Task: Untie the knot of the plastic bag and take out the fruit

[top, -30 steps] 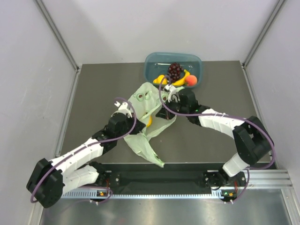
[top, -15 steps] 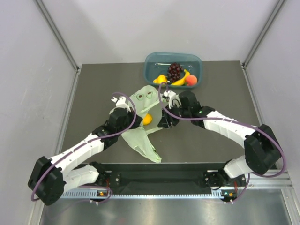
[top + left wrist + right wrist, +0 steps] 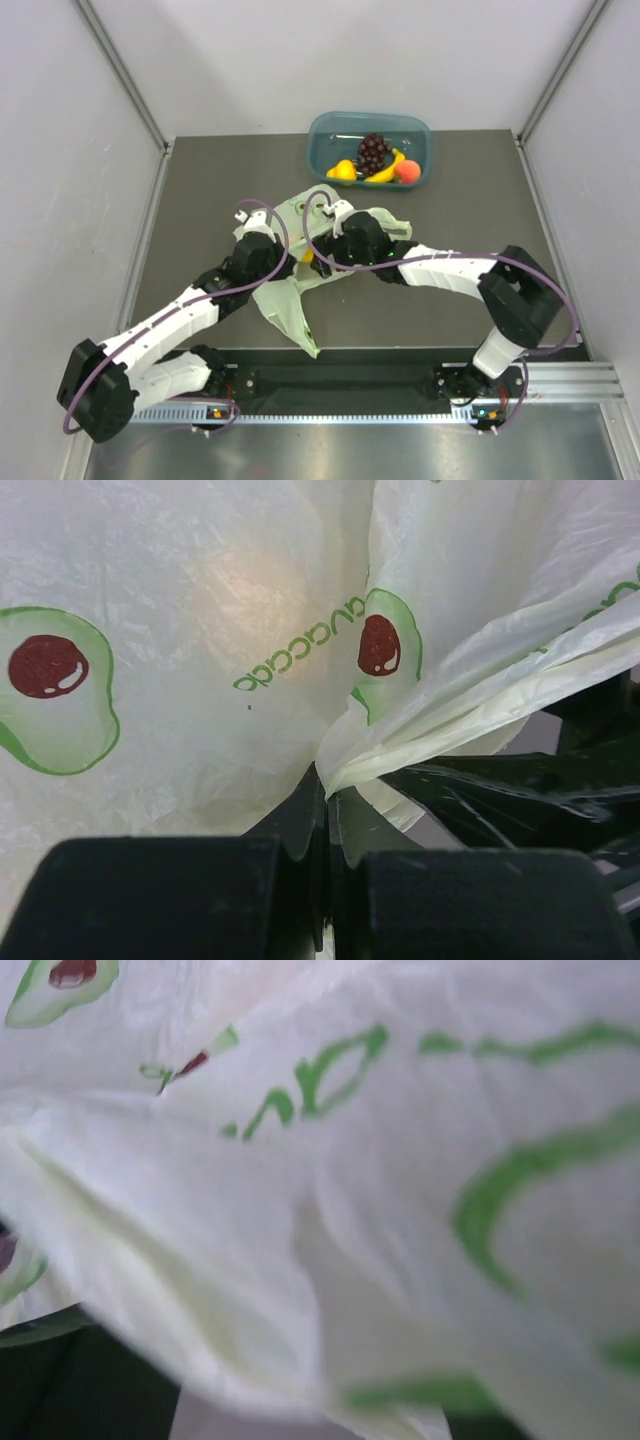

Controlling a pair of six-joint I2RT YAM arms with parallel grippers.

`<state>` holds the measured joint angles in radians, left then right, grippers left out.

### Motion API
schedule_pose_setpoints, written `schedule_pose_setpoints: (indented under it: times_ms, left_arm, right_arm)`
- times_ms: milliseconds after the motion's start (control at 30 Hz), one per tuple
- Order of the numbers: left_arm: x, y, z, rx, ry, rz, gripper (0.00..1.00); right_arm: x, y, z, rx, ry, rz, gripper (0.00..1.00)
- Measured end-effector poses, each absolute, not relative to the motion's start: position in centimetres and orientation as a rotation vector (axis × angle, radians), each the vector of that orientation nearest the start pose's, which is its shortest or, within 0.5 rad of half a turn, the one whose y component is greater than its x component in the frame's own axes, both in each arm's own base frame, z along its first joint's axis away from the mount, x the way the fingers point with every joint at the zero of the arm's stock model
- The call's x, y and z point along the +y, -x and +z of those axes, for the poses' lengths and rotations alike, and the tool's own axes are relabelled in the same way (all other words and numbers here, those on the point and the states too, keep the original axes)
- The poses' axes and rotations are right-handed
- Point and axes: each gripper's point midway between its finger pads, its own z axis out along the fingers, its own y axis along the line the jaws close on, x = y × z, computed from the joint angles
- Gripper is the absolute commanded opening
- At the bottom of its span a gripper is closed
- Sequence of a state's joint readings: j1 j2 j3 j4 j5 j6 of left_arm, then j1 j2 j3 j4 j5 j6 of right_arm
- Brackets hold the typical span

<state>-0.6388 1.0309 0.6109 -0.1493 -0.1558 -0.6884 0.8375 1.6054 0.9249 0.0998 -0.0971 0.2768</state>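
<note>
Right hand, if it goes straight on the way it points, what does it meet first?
The bag: its film fills the wrist view just ahead of the right hand; it may already touch.

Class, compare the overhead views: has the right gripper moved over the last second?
Yes. The right gripper has drawn away from the teal tub, down and left in the overhead view, ending over the plastic bag.

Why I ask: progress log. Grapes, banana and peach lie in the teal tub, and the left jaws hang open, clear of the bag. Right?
Wrong on the jaws: the left wrist view shows the left gripper shut on a fold of the plastic bag. The rest stands.
</note>
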Motion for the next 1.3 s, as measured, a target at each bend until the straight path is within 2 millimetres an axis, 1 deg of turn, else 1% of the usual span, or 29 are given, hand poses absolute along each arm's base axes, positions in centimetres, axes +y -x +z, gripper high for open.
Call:
schedule_pose_setpoints:
  times_ms: [100,233,400,500,600,767,867,933,1033,1100,1200,1233,1300]
  left_arm:
    - [-19.0,-26.3,13.3,2.186,0.162,-0.585,0.00]
    - [-18.6,-26.3,13.6,2.174,0.173,-0.577,0.00]
    - [-18.5,-26.3,13.6,2.174,0.177,-0.569,0.00]
    - [-18.4,-26.3,13.6,2.173,0.180,-0.566,0.00]
    - [-18.4,-26.3,13.6,2.173,0.181,-0.567,0.00]
    - [-18.3,-26.1,13.7,2.169,0.187,-0.573,0.00]
    - [-18.1,-26.1,13.7,2.165,0.192,-0.568,0.00]
    - [-17.5,-26.2,13.3,2.165,0.211,-0.536,0.00]
    - [-17.4,-25.9,12.7,2.178,0.212,-0.533,0.00]
    - [-17.4,-25.8,12.5,2.182,0.209,-0.534,0.00]
    - [-17.4,-25.8,12.3,2.183,0.209,-0.534,0.00]
    - [-17.4,-25.8,12.3,2.184,0.210,-0.534,0.00]
    - [-17.4,-25.7,12.2,2.185,0.210,-0.533,0.00]
  right_arm:
    - [36.0,-28.9,9.4,2.109,0.656,0.681,1.00]
    - [37.4,-30.6,9.3,2.035,0.635,0.653,1.00]
    - [39.0,-31.9,8.1,1.984,0.678,0.648,1.00]
    - [40.2,-32.1,7.3,1.962,0.730,0.672,1.00]
    - [41.1,-31.9,6.6,1.935,0.786,0.712,1.00]
    - [42.2,-31.8,6.5,1.880,0.851,0.747,1.00]
    - [43.5,-32.7,6.4,1.852,0.881,0.745,1.00]
    - [44.4,-33.5,6.3,1.839,0.892,0.737,1.00]
    - [45.2,-34.3,5.5,1.843,0.903,0.727,1.00]
    - [45.4,-34.4,4.7,1.855,0.911,0.724,0.97]
    - [45.3,-34.1,3.6,1.886,0.918,0.726,0.82]
    - [45.3,-34.1,3.5,1.887,0.918,0.733,0.69]
    - [45.4,-34.0,3.7,1.894,0.911,0.765,0.51]
